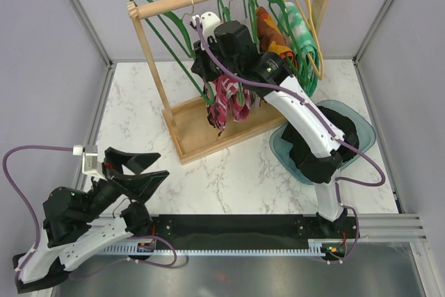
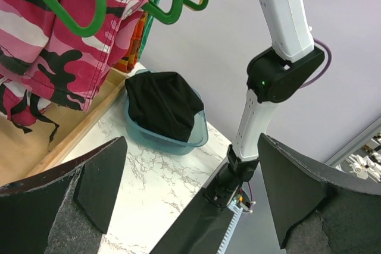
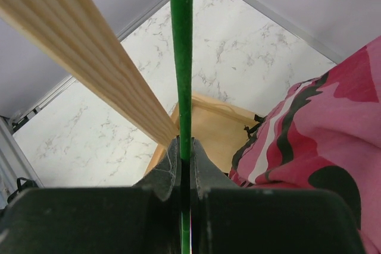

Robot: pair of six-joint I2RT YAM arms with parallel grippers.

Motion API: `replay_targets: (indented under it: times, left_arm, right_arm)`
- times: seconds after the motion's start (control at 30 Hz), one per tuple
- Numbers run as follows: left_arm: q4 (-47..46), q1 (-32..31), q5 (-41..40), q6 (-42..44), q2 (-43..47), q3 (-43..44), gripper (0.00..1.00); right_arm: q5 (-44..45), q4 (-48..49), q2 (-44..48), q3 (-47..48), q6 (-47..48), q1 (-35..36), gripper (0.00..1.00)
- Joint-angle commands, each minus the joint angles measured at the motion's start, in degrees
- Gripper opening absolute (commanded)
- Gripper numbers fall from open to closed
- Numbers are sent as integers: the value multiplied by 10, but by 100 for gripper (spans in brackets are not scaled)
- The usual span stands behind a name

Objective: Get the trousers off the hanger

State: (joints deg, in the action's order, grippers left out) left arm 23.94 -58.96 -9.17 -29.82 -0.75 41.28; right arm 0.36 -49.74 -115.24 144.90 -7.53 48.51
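At the near left edge, left pincer (image 1: 158, 165): high over the marble table (image 1: 229, 186), jaws wide apart, nothing between its black fingers (image 2: 95, 176).
Ahead and to the right of the left pincer, basin (image 1: 363, 129): a clear teal tub standing on the table; from above, the right arm's elbow crosses in front of it.
Inside that basin, black trousers (image 2: 164, 105): loosely bundled, filling most of the tub, well apart from both pincers.
Farther in, right pincer (image 3: 185, 150): raised at the rack, jaws pressed together on the thin rod of a green hanger (image 3: 180, 52), which runs straight out from between the fingers (image 3: 166, 168).
Just right of the right pincer, camouflage trousers (image 1: 229, 102): pink, white and dark, draped over a hanger and hanging down toward the rack's base; whether their hanger is the clamped one cannot be told.
Left of the right pincer, wooden rack (image 1: 154, 60): a pale upright post running down to a tray-like base, with a round rail across the top.
Beyond the right pincer along the rail, orange-patterned trousers (image 1: 270, 33): folded over a green hanger.
Farthest from the right pincer, green-white trousers (image 1: 299, 22): hanging just beside the orange pair, near the rack's far post.
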Motion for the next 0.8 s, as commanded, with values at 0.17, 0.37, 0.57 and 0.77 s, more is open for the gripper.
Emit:
replay_targets:
  times: [0.17,0.37,0.57,0.77]
  left_arm:
    - [-5,-1,-10,-4,30,-9,98]
    - [-6,-1,-10,-9,30,-15,98]
    - [-7,-1,-13,-16,28,-20,98]
    - [-10,-1,-20,-16,18,-18,98]
  right_arm:
    - [-1,75,-32,47,1,-11,0]
    - [-3,71,-47,43,-1,-18,0]
    - [-18,61,-45,30,23,-18,15]
    - [-26,66,18,-17,66,-16,48]
